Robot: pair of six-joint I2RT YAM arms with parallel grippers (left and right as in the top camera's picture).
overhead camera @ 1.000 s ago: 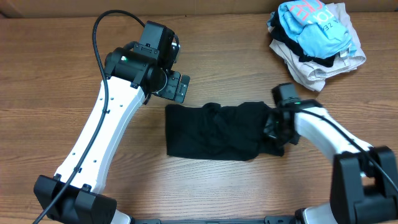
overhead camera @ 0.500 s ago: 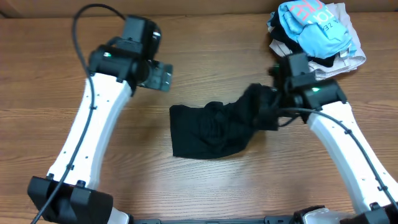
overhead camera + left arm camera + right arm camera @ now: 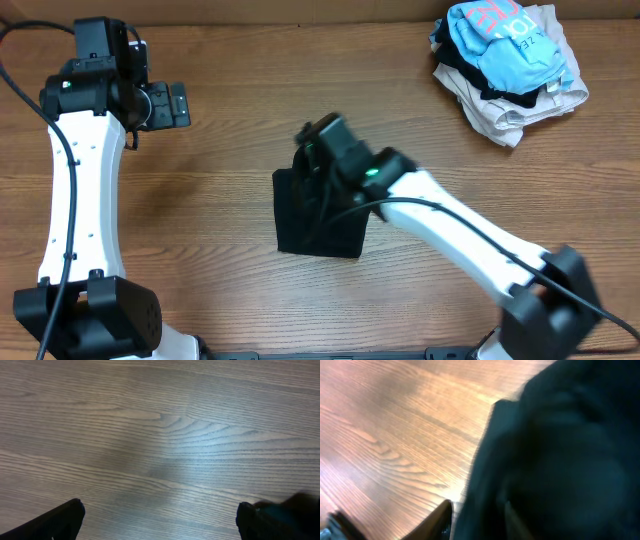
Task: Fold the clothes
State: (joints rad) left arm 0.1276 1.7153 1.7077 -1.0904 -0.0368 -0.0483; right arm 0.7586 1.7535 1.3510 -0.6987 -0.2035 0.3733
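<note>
A: Right pincer?
B: Opening above the black shirt, letting it go. The fabric lies doubled on the tabletop right beneath. My guess is it's laying one end over the other.
A: Left pincer?
B: Fingers spread wide, nothing between, bare wood below. It's well away from the shirt, probably to keep clear.

Large pink lettering on crumpled light blue fabric garment: folded over, cut off, not legible as a word. No other text or number readable.
</note>
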